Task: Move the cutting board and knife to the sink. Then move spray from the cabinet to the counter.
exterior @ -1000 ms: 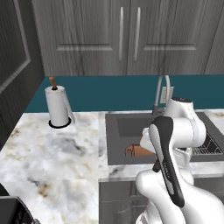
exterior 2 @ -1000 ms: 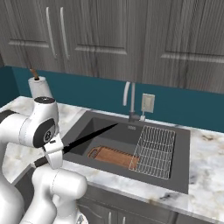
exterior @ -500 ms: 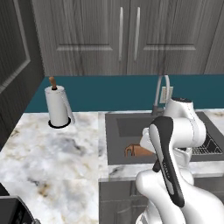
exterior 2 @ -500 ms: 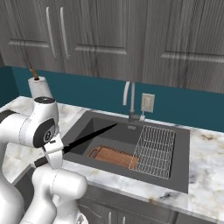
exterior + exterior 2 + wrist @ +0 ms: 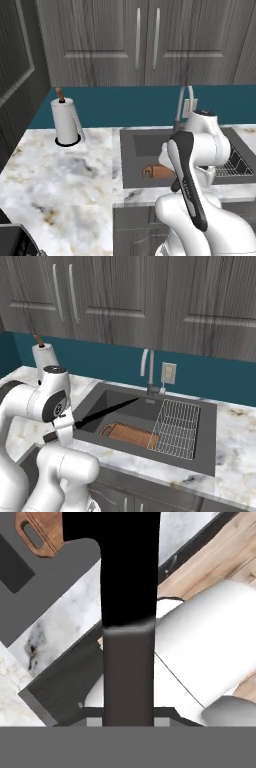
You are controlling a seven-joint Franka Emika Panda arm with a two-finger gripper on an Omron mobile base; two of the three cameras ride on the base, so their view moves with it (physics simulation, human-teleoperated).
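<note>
One tool (image 5: 128,719) pinches the knife (image 5: 107,411) by its handle at left of frame; its blade points over the sink (image 5: 207,466), where the cutting board (image 5: 131,435) lies.

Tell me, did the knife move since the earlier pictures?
Yes, slightly. In the right base view the knife points its tip at a spot slightly closer to the faucet, above the cutting board in the sink.

Reddish-brown board (image 5: 131,434) in the dark grey sink (image 5: 205,466). Black-bladed, grey-handled knife (image 5: 107,410). White marble counter (image 5: 65,175) with brownish veins beside the sink; teal backsplash (image 5: 125,106) behind.
</note>
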